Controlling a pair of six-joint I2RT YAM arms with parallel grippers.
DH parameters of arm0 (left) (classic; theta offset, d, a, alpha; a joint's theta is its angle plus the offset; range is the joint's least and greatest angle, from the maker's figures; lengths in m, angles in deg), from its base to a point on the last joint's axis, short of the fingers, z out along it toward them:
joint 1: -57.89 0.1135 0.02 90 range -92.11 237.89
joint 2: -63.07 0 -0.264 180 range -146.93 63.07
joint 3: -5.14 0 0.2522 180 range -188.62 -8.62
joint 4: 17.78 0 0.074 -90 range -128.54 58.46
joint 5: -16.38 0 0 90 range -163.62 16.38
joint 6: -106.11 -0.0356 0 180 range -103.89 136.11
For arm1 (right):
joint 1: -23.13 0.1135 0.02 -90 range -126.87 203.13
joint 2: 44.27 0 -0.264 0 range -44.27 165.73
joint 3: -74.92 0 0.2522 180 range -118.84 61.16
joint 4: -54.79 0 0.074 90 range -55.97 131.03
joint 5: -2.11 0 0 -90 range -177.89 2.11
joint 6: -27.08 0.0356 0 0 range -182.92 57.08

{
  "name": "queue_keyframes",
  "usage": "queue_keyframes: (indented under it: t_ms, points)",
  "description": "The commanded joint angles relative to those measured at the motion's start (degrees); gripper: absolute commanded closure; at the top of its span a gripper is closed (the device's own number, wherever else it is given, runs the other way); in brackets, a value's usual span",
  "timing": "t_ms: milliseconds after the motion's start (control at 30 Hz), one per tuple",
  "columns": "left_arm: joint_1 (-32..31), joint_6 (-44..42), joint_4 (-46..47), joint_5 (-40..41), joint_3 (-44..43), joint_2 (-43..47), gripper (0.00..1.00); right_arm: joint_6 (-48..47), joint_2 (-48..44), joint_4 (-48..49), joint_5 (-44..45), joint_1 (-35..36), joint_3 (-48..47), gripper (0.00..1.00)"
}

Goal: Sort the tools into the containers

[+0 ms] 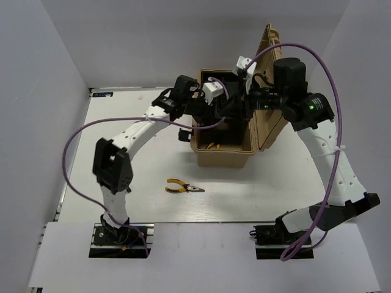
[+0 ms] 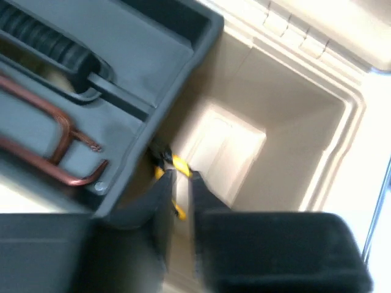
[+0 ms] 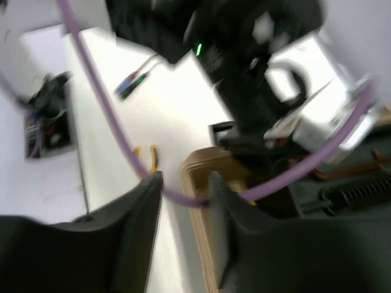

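**Item:** large tan ribbed plastic toolbox (image 2: pixel 293 122), lid open. Its black plastic inner tray (image 2: pixel 140 55) sits up-left of the left gripper (image 2: pixel 180 207).

**Grippers:**
- Left jaws are nearly together over a yellow-handled tool (image 2: pixel 178 163) lying in the box. Whether they grip it cannot be told.
- Right gripper (image 3: pixel 183 195) is spread and empty.

**Outstanding:** yellow-handled pliers (image 1: pixel 183 187) lie on the white table (image 1: pixel 256 189), nearer the arm bases than both grippers.

**Risk:** both arms crowd over the box, so they may collide or snag the purple cable (image 1: pixel 293 44).

**Writing:** none legible.

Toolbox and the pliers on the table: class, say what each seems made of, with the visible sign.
Toolbox: probably moulded plastic, matt tan, with a ribbed lid and softly stepped inside walls. Pliers: the handles look like yellow plastic or rubber sleeves. The dark nose is probably metal, though too small to confirm.
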Motion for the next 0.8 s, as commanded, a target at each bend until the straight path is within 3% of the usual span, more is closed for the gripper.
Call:
queue_keyframes:
  t_ms: [0, 33, 67, 100, 200, 233, 367, 433, 467, 500, 533, 567, 600, 667, 700, 767]
  points:
    - [0.4, 7.6, 11.7, 5.6, 7.3, 14.8, 0.77, -11.2, -2.0, -6.9, -14.4, 0.1, 1.9, 0.56]
    - [1.0, 11.7, 13.9, 9.8, 10.5, 17.7, 0.88, -12.7, -2.4, -8.0, -17.6, 0.1, 2.6, 0.46]
    - [1.0, 13.5, 15.9, 13.1, 17.4, 24.0, 0.90, -14.0, -2.7, -8.8, -17.5, 0.3, 3.4, 0.10]
    - [1.0, 15.4, 18.9, 22.1, 21.1, 27.4, 0.90, -13.2, -3.2, -8.4, -16.9, 0.5, 6.9, 0.09]
    - [1.5, 23.0, 19.4, 33.4, 34.3, 40.1, 0.78, -12.5, -3.7, -5.1, -15.1, 0.8, 12.1, 0.09]
    - [2.2, 27.0, 17.3, 40.8, 37.0, 42.9, 0.56, -12.8, -3.7, -4.3, -13.9, 1.2, 16.1, 0.09]
    - [3.5, 37.3, 7.2, 55.7, 49.2, 55.0, 0.29, -12.5, -2.8, -0.4, -9.4, 4.7, 21.9, 0.09]
    - [4.2, 41.2, 1.6, 62.0, 53.7, 61.8, 0.25, -10.1, -1.3, 1.7, -6.4, 8.4, 24.6, 0.21]
    - [4.2, 45.7, -0.6, 66.2, 54.7, 63.7, 0.23, -9.4, 0.3, 3.7, -3.7, 9.4, 25.1, 0.33]
    - [4.7, 48.1, -2.9, 68.2, 55.5, 65.4, 0.21, -6.7, 1.0, 4.6, -2.2, 11.5, 25.9, 0.69]
    - [4.7, 50.2, -7.3, 69.9, 56.7, 67.0, 0.21, -5.9, 3.3, 5.7, 1.0, 13.9, 26.6, 0.83]
    - [4.7, 54.7, -9.5, 72.6, 56.7, 69.5, 0.21, -4.6, 5.5, 7.6, 5.0, 16.6, 26.8, 0.89]
    - [4.7, 56.4, -11.0, 73.5, 57.6, 70.6, 0.21, -3.7, 8.0, 8.3, 6.7, 18.0, 26.6, 0.94]
    - [4.7, 59.0, -14.6, 75.1, 58.3, 71.9, 0.20, -2.3, 13.5, 9.3, 12.7, 22.9, 24.8, 0.92]
    - [4.7, 61.7, -15.9, 75.1, 58.3, 72.5, 0.20, -1.7, 14.8, 10.1, 14.2, 24.0, 24.3, 0.82]
    - [4.7, 64.8, -20.4, 76.3, 58.9, 72.5, 0.20, -1.1, 17.2, 11.7, 20.1, 28.0, 21.9, 0.74]
